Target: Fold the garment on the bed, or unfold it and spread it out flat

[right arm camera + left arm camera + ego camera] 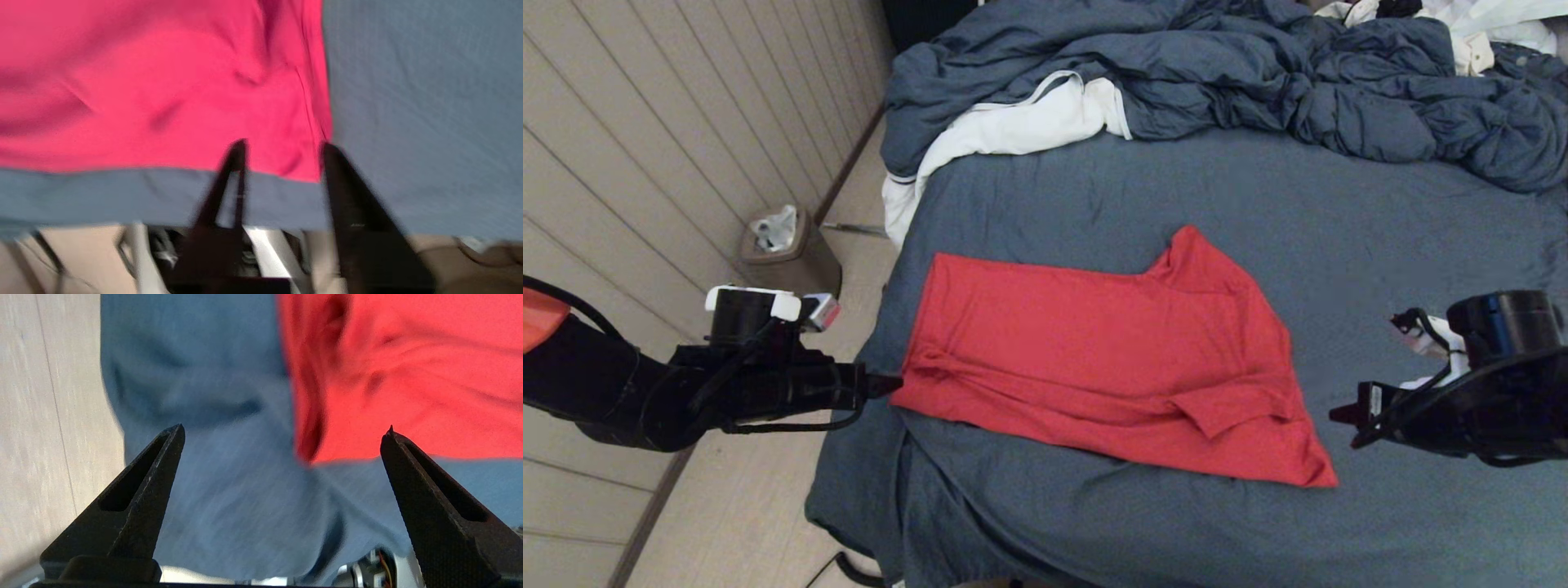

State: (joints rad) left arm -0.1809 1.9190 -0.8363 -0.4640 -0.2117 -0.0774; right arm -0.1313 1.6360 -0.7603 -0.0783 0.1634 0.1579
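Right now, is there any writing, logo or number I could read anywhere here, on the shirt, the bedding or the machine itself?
None can be read.
The red T-shirt is plain, no print.
The bed sheet, the blue duvet and the white cloth show no lettering.
The bin on the floor bears no label that shows.
The left pincer and right pincer carry no readable marking.

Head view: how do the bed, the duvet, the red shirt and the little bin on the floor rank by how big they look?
1. Bed, widest by far.
2. Duvet, bunched along the far side, cut off by the picture's edge.
3. Shirt.
4. Bin, smallest, though it sits lower and farther from the camera, so its true size is unsure.
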